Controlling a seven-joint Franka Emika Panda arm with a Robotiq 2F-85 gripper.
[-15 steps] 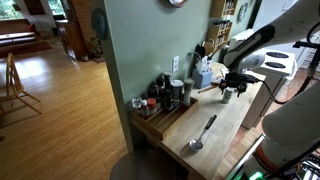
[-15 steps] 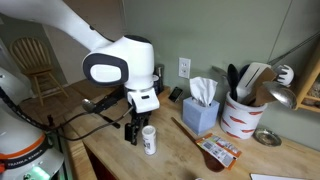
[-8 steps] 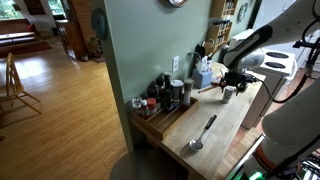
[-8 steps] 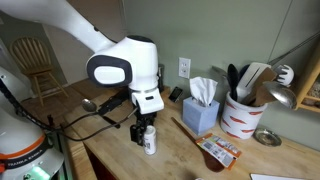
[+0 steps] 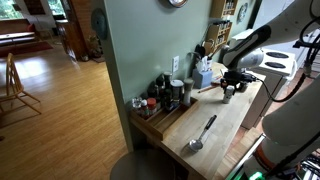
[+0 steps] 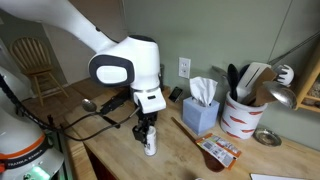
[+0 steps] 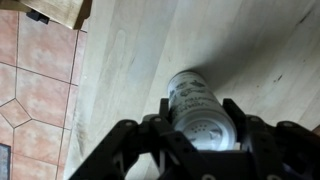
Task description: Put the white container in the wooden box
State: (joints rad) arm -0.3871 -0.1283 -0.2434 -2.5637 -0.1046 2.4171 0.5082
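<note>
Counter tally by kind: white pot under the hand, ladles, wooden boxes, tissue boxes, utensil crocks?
White container: 1
Ladle: 1
Wooden box: 1
Tissue box: 1
Utensil crock: 1
Total: 5

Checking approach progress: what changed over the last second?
The hand moved sideways over the white container and now straddles it; the gripper has closed on it. The container stayed upright in place on the counter; tissue box unmoved.
</note>
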